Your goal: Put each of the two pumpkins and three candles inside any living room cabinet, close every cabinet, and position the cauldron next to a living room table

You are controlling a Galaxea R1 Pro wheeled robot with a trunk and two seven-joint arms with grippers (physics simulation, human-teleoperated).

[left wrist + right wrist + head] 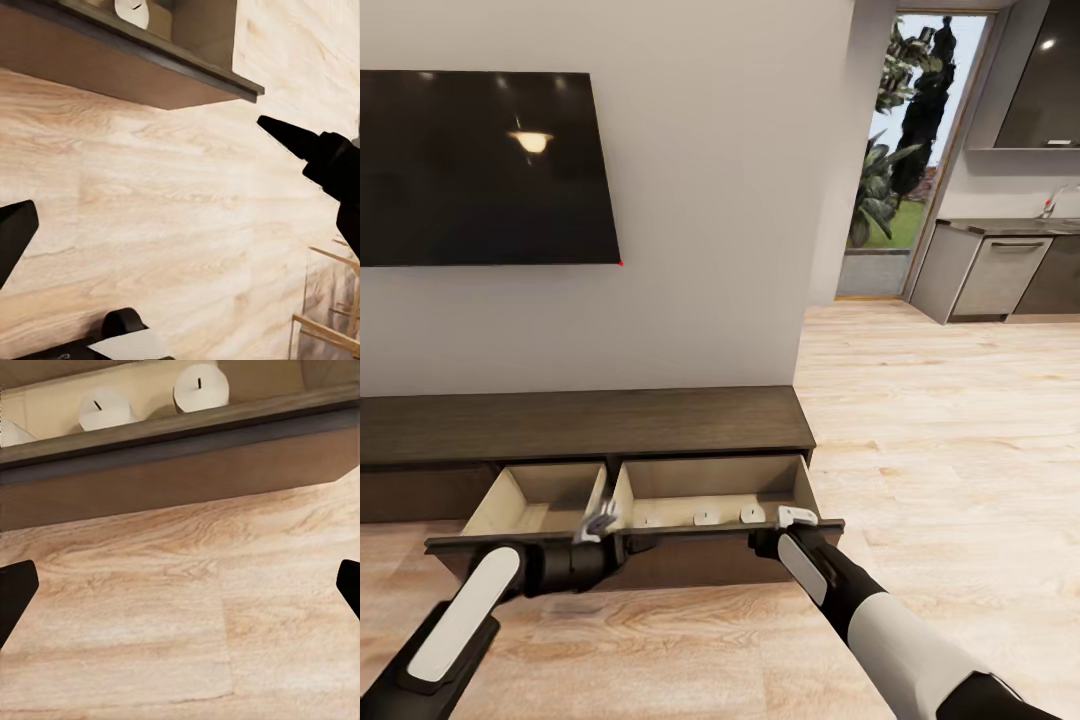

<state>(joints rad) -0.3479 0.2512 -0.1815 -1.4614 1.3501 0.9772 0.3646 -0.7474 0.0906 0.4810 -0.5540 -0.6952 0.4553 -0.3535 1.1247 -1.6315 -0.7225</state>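
Note:
The long dark-brown cabinet [590, 422] stands against the wall with two drawers pulled out. Three pale candles [703, 517] stand in a row in the right drawer [710, 478]; they also show past the drawer front as candles [199, 386]. The left drawer [535, 495] shows only its bare beige inside. My left gripper [598, 522] hangs open at the front edge between the drawers, its fingers [289, 137] wide apart over the floor. My right gripper [797, 516] is open at the right drawer's front corner, nothing between its fingertips [15, 589]. Pumpkins, cauldron and table are out of view.
A black TV [480, 165] hangs on the wall above the cabinet. The wall ends at a corner [825, 200]; beyond it wood floor [940, 430] runs to grey kitchen units [1000, 275] and a glass door. Pale wooden slats [330, 322] show near my left gripper.

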